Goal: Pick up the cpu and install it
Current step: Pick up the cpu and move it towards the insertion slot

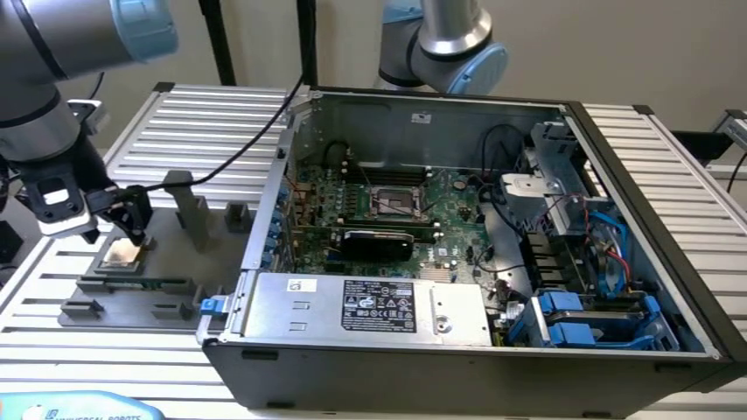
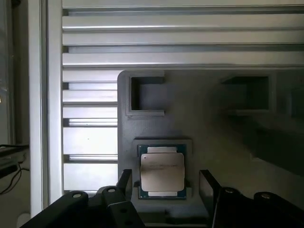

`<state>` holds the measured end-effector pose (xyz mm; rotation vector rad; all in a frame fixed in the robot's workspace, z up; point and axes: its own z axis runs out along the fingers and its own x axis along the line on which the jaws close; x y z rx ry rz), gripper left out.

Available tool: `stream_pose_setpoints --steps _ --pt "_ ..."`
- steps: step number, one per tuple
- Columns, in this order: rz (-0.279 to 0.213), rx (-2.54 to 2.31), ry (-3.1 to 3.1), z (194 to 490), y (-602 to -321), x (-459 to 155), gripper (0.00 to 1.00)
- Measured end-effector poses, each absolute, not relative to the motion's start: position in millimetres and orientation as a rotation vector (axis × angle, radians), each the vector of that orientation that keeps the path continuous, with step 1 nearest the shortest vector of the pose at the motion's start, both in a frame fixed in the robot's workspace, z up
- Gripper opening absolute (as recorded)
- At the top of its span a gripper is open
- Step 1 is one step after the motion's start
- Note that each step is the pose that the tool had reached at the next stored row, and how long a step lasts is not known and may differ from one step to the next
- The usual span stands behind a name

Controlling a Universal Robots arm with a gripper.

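The cpu [image 2: 162,171], a small square chip with a silvery top, lies flat in a recess of the grey holder tray [image 2: 213,133]. In the exterior view the cpu [image 1: 121,255] sits at that view's left, outside the computer case. My gripper [image 2: 166,183] hangs just above it, open, with one finger on either side of the chip and not touching it. From the exterior view the gripper [image 1: 114,229] points down over the tray. Inside the case, the motherboard socket [image 1: 394,203] is a dark square frame.
The open grey computer case [image 1: 467,236] fills the exterior view's right, with cables, drive bays and a power supply [image 1: 373,304]. A green memory stick [image 1: 146,284] lies on the tray near the cpu. Upright grey posts [image 1: 187,206] stand on the tray. A second arm [image 1: 438,44] rises behind the case.
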<state>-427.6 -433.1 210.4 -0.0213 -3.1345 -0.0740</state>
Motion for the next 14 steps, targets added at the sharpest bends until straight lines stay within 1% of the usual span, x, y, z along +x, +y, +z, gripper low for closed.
stream_pose_setpoints --steps 7,14 --pt "-0.074 -0.004 -3.134 196.4 -432.1 -427.7 0.67" --pt "-0.074 0.006 -3.134 191.9 -431.9 -427.7 0.67"
